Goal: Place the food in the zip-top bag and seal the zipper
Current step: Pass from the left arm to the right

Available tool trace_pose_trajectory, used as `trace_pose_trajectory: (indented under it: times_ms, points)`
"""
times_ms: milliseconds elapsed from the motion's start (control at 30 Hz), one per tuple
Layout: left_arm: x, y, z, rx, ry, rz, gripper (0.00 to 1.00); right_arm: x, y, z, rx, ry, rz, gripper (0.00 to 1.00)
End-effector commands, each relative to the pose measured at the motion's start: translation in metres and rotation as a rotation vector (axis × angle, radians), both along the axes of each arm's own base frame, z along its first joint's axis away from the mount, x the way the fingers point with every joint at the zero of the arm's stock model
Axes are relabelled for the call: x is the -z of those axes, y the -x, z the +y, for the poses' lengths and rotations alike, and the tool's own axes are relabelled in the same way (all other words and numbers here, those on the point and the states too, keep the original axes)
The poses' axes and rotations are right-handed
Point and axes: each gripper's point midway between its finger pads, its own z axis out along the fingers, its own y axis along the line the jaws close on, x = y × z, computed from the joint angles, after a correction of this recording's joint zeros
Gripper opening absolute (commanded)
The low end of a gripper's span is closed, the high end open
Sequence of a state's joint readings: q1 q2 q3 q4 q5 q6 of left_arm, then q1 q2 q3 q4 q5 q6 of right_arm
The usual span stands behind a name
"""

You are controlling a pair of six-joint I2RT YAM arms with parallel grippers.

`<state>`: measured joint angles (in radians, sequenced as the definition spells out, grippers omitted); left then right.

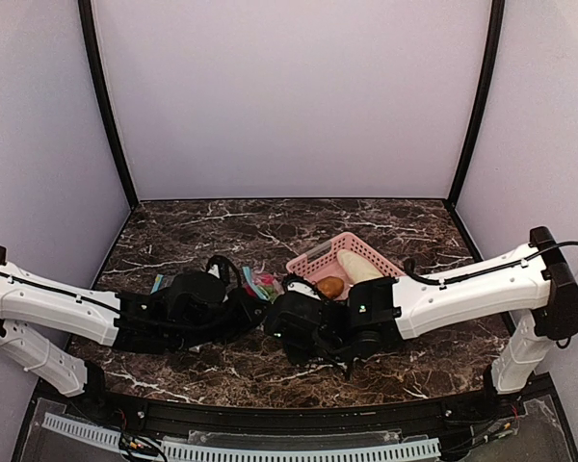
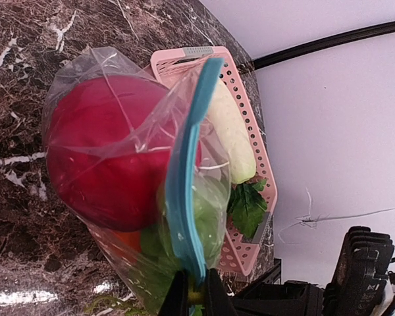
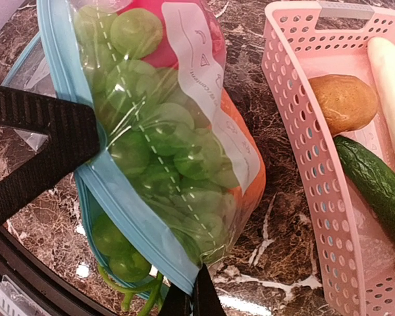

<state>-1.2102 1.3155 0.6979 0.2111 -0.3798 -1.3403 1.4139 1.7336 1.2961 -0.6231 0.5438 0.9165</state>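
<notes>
The clear zip-top bag [image 3: 184,131] hangs above the marble table between my two grippers and also shows in the top view [image 1: 263,283]. It holds a green grape bunch [image 3: 158,151], a red fruit [image 2: 105,148] and an orange fruit [image 3: 250,184]. The light blue zipper [image 2: 187,178] runs along its near edge. Some grapes [image 3: 112,247] bulge between the two zipper lips at the lower end. My left gripper [image 2: 192,296] is shut partway along the zipper strip. My right gripper [image 3: 192,299] is shut on one corner of the zipper [image 3: 128,210].
A pink slatted basket [image 1: 313,258] stands just right of the bag, holding a potato [image 3: 345,102], a cucumber [image 3: 375,184], a white vegetable [image 2: 234,141] and a green leaf [image 2: 247,207]. A second clear bag [image 3: 26,72] lies at the left.
</notes>
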Motion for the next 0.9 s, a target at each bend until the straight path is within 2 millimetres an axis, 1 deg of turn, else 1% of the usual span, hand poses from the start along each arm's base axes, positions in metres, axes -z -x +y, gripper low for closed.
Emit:
trace_pose_trajectory:
  times_ms: [0,100,267,400,600,667,700,733,767,800,833,867]
  points:
    - [-0.005,-0.014,0.024,-0.056,-0.005,-0.032,0.05,0.017,0.009,-0.016,-0.025,0.052,0.074,0.00]
    - [-0.003,-0.022,0.030,-0.054,-0.019,-0.025,0.07,0.024,0.015,-0.018,-0.036,0.069,0.096,0.00]
    - [-0.005,-0.032,0.036,-0.062,-0.071,-0.048,0.08,0.028,0.021,-0.017,-0.053,0.096,0.105,0.00]
    - [-0.004,-0.039,0.041,-0.069,-0.111,-0.061,0.11,0.028,0.027,-0.011,-0.079,0.104,0.100,0.00]
    - [0.000,-0.044,0.043,-0.054,-0.168,-0.062,0.13,0.026,0.032,-0.007,-0.084,0.094,0.112,0.00]
    - [-0.002,-0.043,0.039,-0.019,-0.173,-0.074,0.20,0.022,0.031,-0.007,-0.075,0.078,0.113,0.00]
    - [-0.004,-0.040,0.034,0.020,-0.180,-0.085,0.30,0.020,0.031,-0.007,-0.072,0.070,0.113,0.00]
    - [-0.005,-0.036,0.030,0.055,-0.177,-0.086,0.36,0.017,0.031,-0.007,-0.070,0.064,0.115,0.00]
    - [-0.007,-0.034,0.029,0.082,-0.187,-0.102,0.51,0.015,0.030,-0.007,-0.065,0.055,0.118,0.00]
    - [-0.007,-0.030,0.027,0.113,-0.190,-0.099,0.60,0.014,0.029,-0.007,-0.064,0.047,0.129,0.00]
    - [-0.010,-0.027,0.028,0.140,-0.202,-0.121,0.73,0.014,0.028,-0.007,-0.061,0.041,0.135,0.00]
    - [-0.008,-0.022,0.029,0.171,-0.223,-0.112,0.78,0.013,0.027,-0.008,-0.059,0.038,0.139,0.00]
